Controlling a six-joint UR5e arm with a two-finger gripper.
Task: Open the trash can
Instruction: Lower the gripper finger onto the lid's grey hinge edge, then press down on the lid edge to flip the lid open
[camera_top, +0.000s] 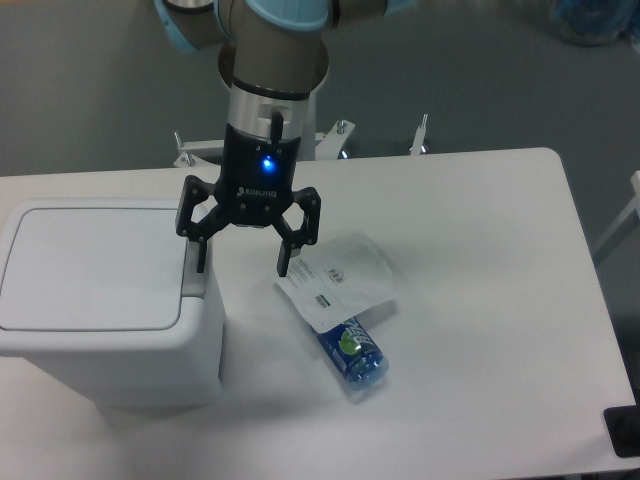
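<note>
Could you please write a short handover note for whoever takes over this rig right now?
Gripper: open, empty, hanging over the right edge of the trash can, one finger above the grey push-button tab.
Trash can: on the left of the table, lid shut.
Beside it on the table: a blue bottle partly under a white packet, untouched.
Done: approach to the tab.
Left: press the tab so the lid opens.

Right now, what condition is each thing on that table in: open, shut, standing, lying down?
trash can: upright, lid shut flat.
gripper: open, empty, one finger over the bin's grey tab.
white pouch: lying flat on the table.
blue bottle: lying flat, partly under the pouch.
</note>
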